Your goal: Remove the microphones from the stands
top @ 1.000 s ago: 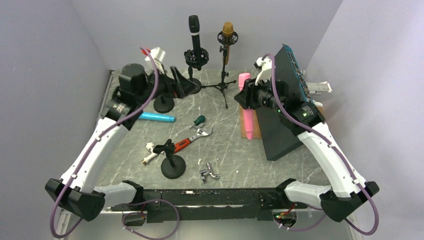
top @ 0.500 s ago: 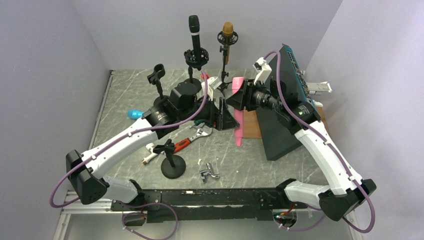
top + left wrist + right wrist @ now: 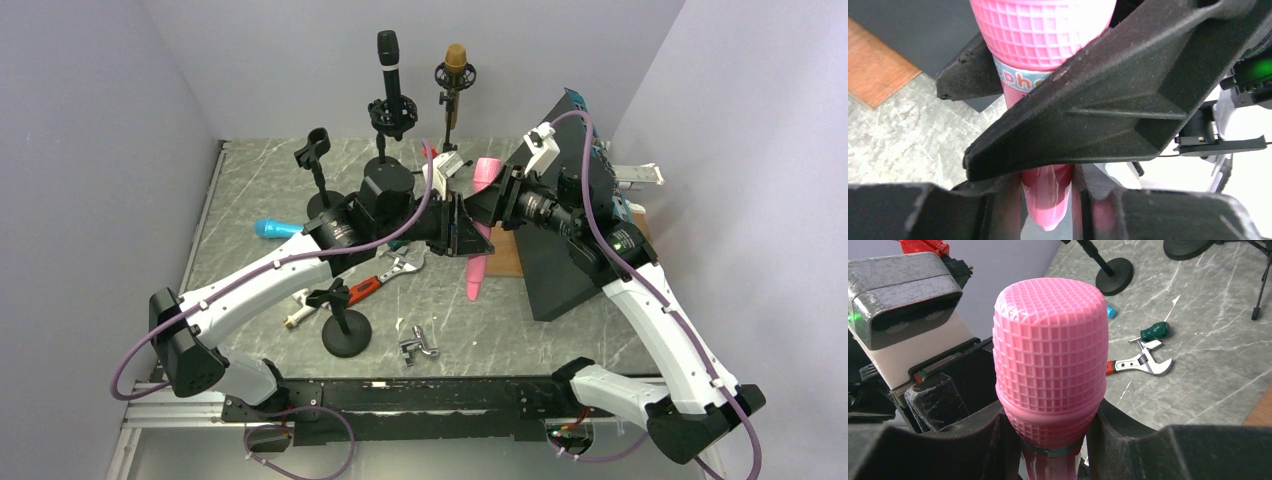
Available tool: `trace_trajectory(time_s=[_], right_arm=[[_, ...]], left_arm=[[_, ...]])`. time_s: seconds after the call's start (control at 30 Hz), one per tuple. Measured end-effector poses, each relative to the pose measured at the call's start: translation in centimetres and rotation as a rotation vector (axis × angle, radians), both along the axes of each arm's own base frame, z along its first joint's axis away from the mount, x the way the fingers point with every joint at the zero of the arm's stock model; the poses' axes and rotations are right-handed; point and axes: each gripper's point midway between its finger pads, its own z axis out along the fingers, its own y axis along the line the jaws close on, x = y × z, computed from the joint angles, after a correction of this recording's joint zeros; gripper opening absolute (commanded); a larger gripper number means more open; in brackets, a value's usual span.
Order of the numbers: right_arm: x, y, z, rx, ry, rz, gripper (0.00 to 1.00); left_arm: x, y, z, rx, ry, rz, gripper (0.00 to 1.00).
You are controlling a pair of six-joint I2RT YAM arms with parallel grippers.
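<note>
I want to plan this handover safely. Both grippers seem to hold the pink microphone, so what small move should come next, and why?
Probably open the right gripper a little. The left gripper is shut on the lower handle of the pink microphone, and the right one clamps it just under the head. One firm grip seems enough to carry it.

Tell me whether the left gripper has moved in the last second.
Yes. The left gripper swung right, from beside the empty stand to the pink microphone, and shut on it.
</note>
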Motion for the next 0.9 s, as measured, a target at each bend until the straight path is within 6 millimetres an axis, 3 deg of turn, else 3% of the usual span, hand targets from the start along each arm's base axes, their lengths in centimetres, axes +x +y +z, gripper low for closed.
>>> trace_trajectory(time_s=[0.03,0.13,0.17,0.37,0.53,0.67,0.77,0.9], right_arm=[[0.0,-0.1,-0.1,-0.001,-0.001,-0.005,0.25],[0.1,-0.4,-0.4,-0.005,0.003,-0.017,0.96],[0.1,-0.4,-0.5,-0.006,0.008,-0.020,0.99],[0.7,-2.5,-0.9,-0.093,-0.030,-0.116,1.00],[0.8,-5.4,0.5,-0.191,-0.136,-0.228,1.00],[0.2,-8.2,1.8,-0.259,-0.216,-0.313,1.00],[-0.2,-9.5,2.8,-0.299,-0.250,-0.350,1.00],[-0.8,-10.3,2.5,-0.339,-0.246,-0.359,1.00]], left_arm=[[0.0,-0.1,0.0,0.000,0.005,0.001,0.00],[0.0,-0.2,-0.3,0.011,0.019,0.004,0.00],[0.0,-0.2,-0.4,0.018,0.018,0.008,0.00],[2.0,1.1,-1.7,0.083,0.030,0.108,0.00],[5.8,4.5,-2.4,0.137,0.053,0.291,0.00],[9.9,10.0,-2.1,0.179,0.124,0.551,0.00],[13.2,15.5,-1.1,0.193,0.205,0.819,0.00],[15.5,22.7,-0.9,0.179,0.341,1.149,0.00]])
